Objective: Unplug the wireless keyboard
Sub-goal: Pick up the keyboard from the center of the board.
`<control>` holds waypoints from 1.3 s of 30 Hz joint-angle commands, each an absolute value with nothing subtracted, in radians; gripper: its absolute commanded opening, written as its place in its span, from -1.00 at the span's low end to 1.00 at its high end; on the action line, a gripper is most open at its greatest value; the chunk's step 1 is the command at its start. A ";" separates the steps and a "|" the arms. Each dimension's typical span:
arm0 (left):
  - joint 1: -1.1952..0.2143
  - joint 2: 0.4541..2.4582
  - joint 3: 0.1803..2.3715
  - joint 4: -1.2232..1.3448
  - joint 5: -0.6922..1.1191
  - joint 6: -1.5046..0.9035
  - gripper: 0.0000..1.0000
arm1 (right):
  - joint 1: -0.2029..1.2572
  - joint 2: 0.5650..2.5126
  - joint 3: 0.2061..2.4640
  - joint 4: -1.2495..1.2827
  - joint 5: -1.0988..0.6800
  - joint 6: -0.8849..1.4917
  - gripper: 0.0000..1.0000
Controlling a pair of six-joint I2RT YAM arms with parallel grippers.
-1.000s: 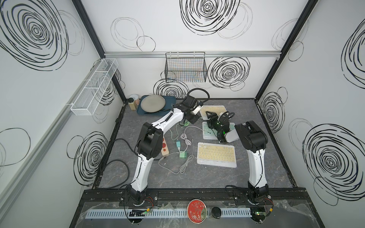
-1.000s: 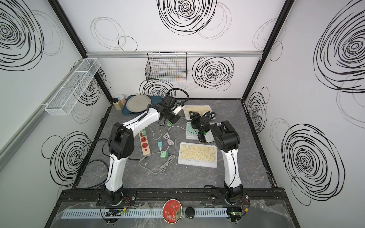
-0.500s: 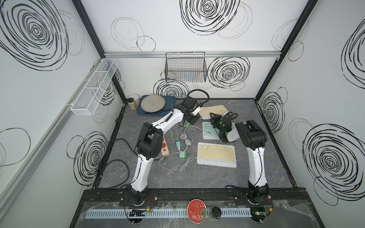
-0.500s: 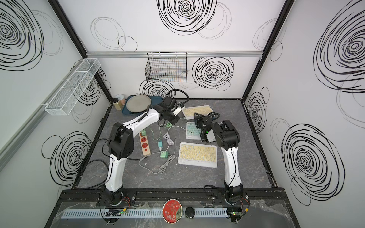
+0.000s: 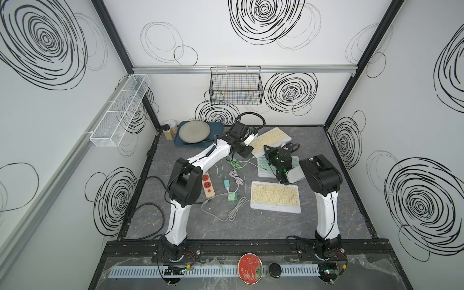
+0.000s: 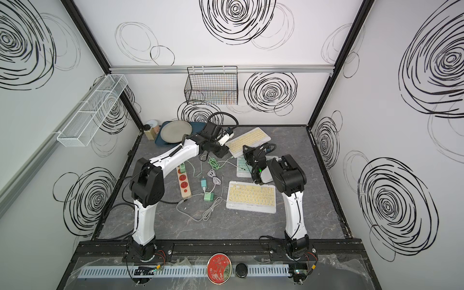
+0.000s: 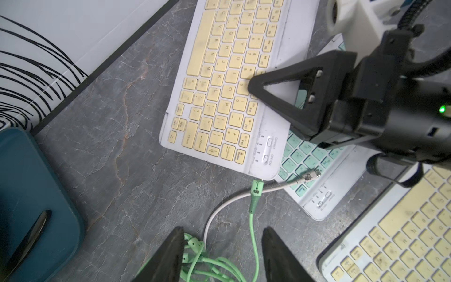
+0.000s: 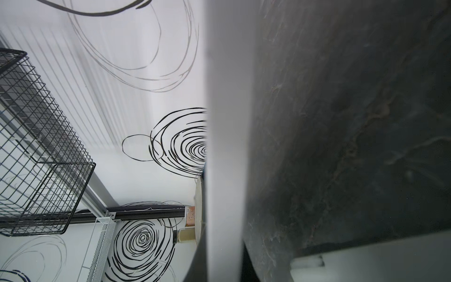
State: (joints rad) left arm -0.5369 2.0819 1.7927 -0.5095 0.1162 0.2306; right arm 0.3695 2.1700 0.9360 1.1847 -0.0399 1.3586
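Wireless keyboard point(image 5: 273, 136), the one with yellow keys: lay slanted at the back of the bench point(image 5: 251, 226), one end on top of a green-keyed keyboard point(image 5: 263, 167). Had a green cable point(image 7: 252, 219) with its plug point(image 7: 255, 190) right at the keyboard's corner; could not tell if the tip sat inside.

Blue tray point(image 5: 218, 128): sat in the back corner on the robot's left. Held a grey plate point(image 5: 194, 130) and a thin dark thing point(image 7: 34, 232), too blurry to name. Stood just beside a small jar point(image 5: 168, 134) and a cup point(image 5: 172, 123). Black wire basket point(image 5: 236, 100): hung on the back wall. White mesh rack point(image 5: 120, 110): hung on the left wall, split into boxes.

Left arm point(image 5: 208, 155): reached far over to the back, elbow bent up high. Left pincer point(image 7: 223, 254): hung released over the bench near the plug, fingers point(image 7: 170, 256) wide apart, with the green cable running between them, not squeezed.

Right arm point(image 5: 324, 175): folded at the elbow, wrist turned in toward the middle. Right pincer point(image 7: 252, 85): clenched on the side of the wireless keyboard, one black finger pressed flat on the keys, the other finger hidden. White cable point(image 7: 219, 210): lay loose, its metal tip on the green keys.
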 commanded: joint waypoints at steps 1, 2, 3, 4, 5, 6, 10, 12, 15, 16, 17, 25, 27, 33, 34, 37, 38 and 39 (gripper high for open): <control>-0.545 2.049 1.778 -0.467 0.141 0.239 0.13 | 0.380 2.113 0.926 1.317 -0.001 1.314 -1.00; -0.546 2.049 1.778 -0.467 0.157 0.239 0.12 | 0.382 2.114 0.917 1.352 0.002 1.309 -1.00; -0.544 2.051 1.775 -0.467 0.179 0.240 0.12 | 0.385 2.113 0.906 1.388 0.011 1.299 -1.00; -0.543 2.050 1.775 -0.467 0.195 0.241 0.12 | 0.388 2.112 0.895 1.415 0.016 1.290 -1.00; -0.545 2.049 1.773 -0.468 0.203 0.241 0.12 | 0.391 2.111 0.885 1.446 0.022 1.275 -1.00; -0.545 2.049 1.773 -0.466 0.210 0.241 0.13 | 0.395 2.106 0.876 1.466 0.029 1.260 -1.00; -0.548 2.043 1.766 -0.462 0.211 0.235 0.14 | 0.403 2.089 0.838 1.551 0.045 1.228 -1.00; -0.552 2.036 1.761 -0.459 0.212 0.232 0.14 | 0.408 2.081 0.815 1.593 0.060 1.216 -1.00; -0.563 2.027 1.753 -0.459 0.206 0.234 0.14 | 0.412 2.050 0.786 1.609 0.077 1.207 -1.00; -0.567 2.025 1.749 -0.457 0.202 0.235 0.14 | 0.415 2.037 0.776 1.611 0.082 1.203 -1.00; -0.570 2.023 1.745 -0.457 0.199 0.236 0.14 | 0.417 2.023 0.765 1.611 0.088 1.198 -1.00; -0.599 1.995 1.713 -0.445 0.192 0.234 0.12 | 0.436 1.880 0.681 1.560 0.146 1.161 -1.00; -0.607 1.986 1.705 -0.440 0.189 0.234 0.12 | 0.439 1.862 0.671 1.559 0.148 1.154 -1.00; -0.627 1.964 1.675 -0.421 0.201 0.231 0.11 | 0.462 1.810 0.645 1.563 0.170 1.108 -1.00; -0.629 1.961 1.668 -0.415 0.204 0.229 0.11 | 0.467 1.798 0.643 1.546 0.179 1.100 -1.00; -0.635 1.949 1.644 -0.398 0.214 0.222 0.10 | 0.476 1.761 0.632 1.517 0.188 1.087 -1.00; -0.635 1.946 1.638 -0.392 0.217 0.221 0.10 | 0.478 1.749 0.628 1.519 0.194 1.078 -1.00; -0.637 1.942 1.633 -0.386 0.219 0.217 0.09 | 0.483 1.737 0.621 1.515 0.200 1.070 -1.00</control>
